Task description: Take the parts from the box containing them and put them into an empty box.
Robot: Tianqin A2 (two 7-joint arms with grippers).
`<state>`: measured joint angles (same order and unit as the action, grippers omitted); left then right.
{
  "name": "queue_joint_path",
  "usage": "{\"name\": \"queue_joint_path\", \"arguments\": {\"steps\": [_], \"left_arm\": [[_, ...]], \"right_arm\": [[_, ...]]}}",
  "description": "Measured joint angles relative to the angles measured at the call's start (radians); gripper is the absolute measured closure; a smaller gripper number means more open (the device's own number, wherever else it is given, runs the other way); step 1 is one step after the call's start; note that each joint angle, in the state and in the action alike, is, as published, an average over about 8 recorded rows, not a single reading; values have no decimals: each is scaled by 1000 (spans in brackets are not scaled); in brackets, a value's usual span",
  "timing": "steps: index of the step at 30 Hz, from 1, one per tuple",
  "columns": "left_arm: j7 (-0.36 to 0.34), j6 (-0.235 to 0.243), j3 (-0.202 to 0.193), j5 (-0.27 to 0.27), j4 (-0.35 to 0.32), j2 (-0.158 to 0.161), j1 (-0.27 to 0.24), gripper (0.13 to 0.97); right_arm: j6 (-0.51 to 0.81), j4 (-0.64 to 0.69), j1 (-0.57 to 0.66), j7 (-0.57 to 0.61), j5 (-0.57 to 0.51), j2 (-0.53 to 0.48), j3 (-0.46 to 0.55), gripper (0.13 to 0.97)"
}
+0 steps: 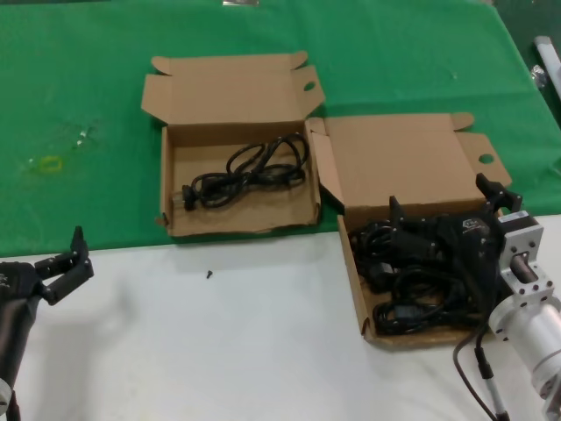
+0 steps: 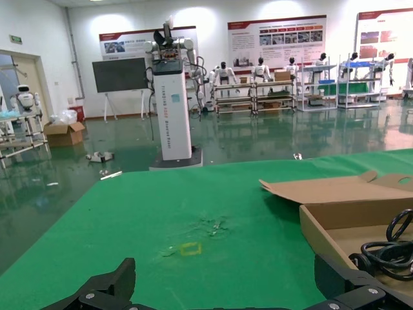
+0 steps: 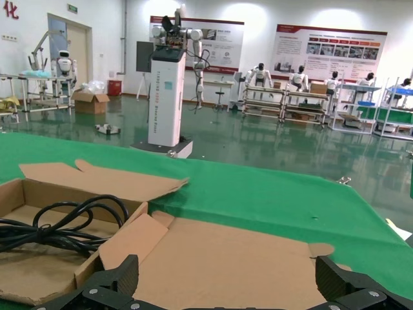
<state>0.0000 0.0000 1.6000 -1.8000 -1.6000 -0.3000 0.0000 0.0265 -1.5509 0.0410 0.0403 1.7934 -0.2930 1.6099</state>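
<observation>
The box with the parts lies at the right, its lid open; a pile of black coiled cords fills it. My right gripper hovers over this box, open and empty; in the right wrist view its fingers frame the lid. The other box, with a wavy front wall, lies at centre left and holds one cord; both also show in the right wrist view, box and cord. My left gripper is open and empty at the near left.
A green cloth covers the far part of the table, a white surface the near part. A small black bit lies on the white. A yellowish mark is on the cloth. The left wrist view shows the wavy box and its cord.
</observation>
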Motion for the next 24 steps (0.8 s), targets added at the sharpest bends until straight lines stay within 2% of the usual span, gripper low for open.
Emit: {"name": "queue_joint_path", "arguments": {"steps": [24], "left_arm": [[0,0,0,0,0,0,0,132]], "right_arm": [[0,0,0,0,0,0,0,129]]}}
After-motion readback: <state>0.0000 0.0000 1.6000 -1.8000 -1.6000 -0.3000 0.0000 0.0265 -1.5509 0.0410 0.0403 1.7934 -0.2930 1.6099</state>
